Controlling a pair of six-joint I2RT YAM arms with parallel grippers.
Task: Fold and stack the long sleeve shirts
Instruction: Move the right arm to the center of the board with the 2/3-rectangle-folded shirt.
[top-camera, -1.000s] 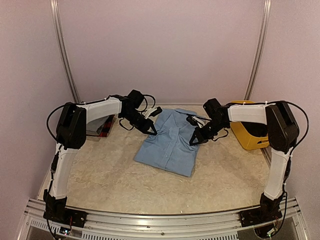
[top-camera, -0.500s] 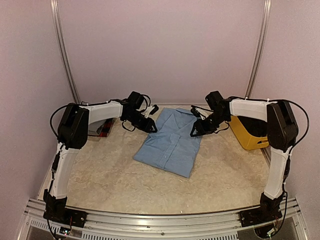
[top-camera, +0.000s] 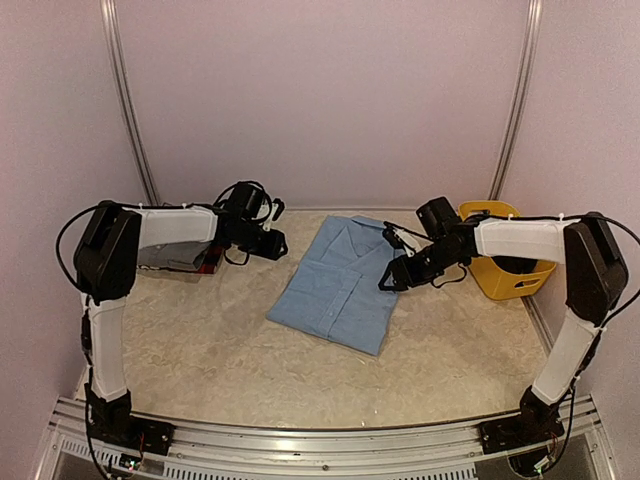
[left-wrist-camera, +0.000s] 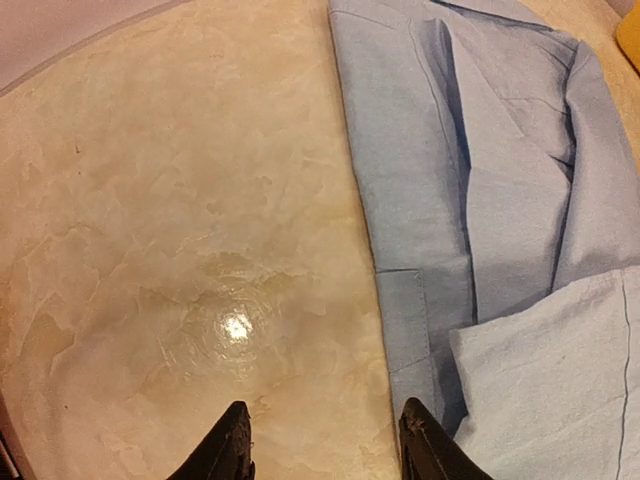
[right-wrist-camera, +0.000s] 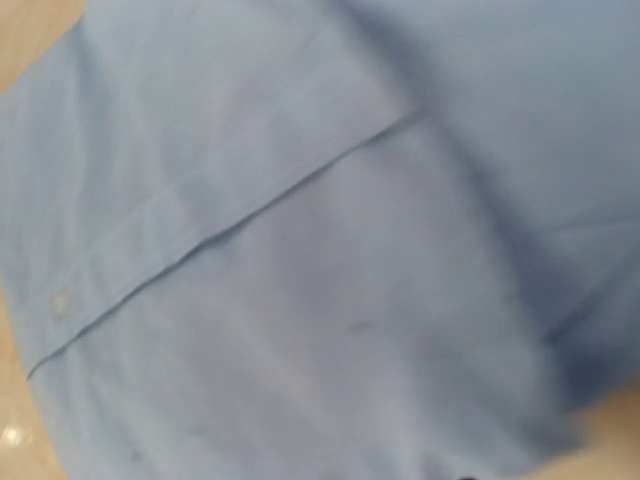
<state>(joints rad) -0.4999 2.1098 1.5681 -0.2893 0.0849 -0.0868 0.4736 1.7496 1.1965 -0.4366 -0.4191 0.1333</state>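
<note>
1. Left gripper (left-wrist-camera: 325, 445): its two dark fingers (left-wrist-camera: 232, 450) stand apart with nothing between them. They are above bare tabletop, just left of the folded shirt's edge.
2. Right gripper (top-camera: 393, 279): it sits at the right edge of the same shirt. Its wrist view is filled with blurred blue cloth and shows no fingers, so I cannot tell how far it is open or whether it has hold of the cloth.
3. Table (top-camera: 220, 350): a mottled beige top with a glare spot in front of the left fingers.
4. Light blue shirt (top-camera: 340, 285): it is folded into a rough rectangle and lies flat mid-table, collar toward the far wall, set slightly askew.
5. Yellow basket (top-camera: 500, 262): it stands at the far right behind the right arm, apart from the shirt.
6. Red-and-black plaid cloth (top-camera: 207, 263): it lies far left with grey cloth (top-camera: 165, 258), both largely hidden by the left arm.
</note>
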